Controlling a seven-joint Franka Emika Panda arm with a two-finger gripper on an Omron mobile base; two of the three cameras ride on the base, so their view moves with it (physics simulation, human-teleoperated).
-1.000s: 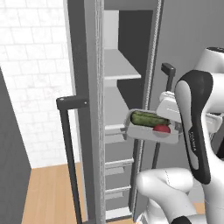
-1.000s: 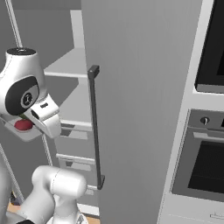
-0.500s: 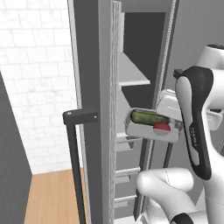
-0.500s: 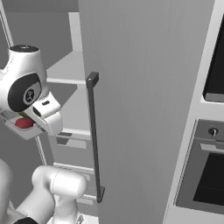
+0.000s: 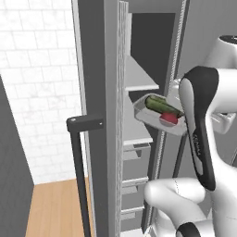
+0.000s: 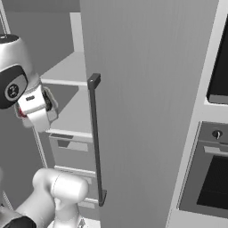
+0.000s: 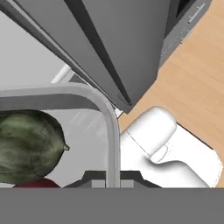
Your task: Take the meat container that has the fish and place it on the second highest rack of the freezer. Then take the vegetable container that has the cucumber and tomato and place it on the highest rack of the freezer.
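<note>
Gripper: clamped on the rim of the vegetable container, one dark fingertip on each side of the wall.
Vegetable container: held aloft before the open freezer, carrying a cucumber and a tomato.
Racks: highest rack lay just beyond, level with the container's top.
Freezer door: stood open, leftward.

No words, brands, numbers or signs can be read anywhere. The arm carries a faint line of lettering down its dark side in the left base view, too blurred to make out. A round emblem sits on the arm's dark joint in the right base view, its mark unreadable.
</note>
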